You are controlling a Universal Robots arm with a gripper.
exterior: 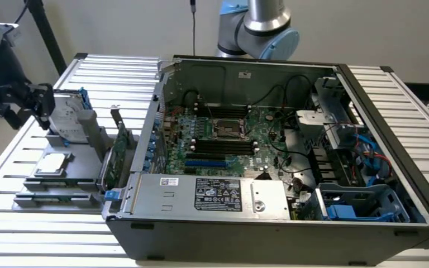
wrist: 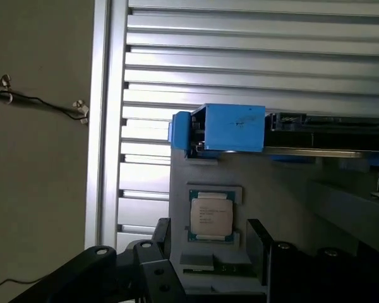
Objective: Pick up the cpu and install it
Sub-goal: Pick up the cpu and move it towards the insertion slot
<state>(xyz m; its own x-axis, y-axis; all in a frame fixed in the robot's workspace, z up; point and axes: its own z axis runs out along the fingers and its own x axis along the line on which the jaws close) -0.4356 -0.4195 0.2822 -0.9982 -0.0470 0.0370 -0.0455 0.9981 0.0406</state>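
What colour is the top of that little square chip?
The chip is pale silver-grey; the wrist view shows it best.

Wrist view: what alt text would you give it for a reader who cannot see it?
A small square silver-topped cpu lies flat in a grey holder, with the open gripper poised near it, a dark finger on each side. Beyond it sits a hard drive with blue rails, all on a slatted metal table.
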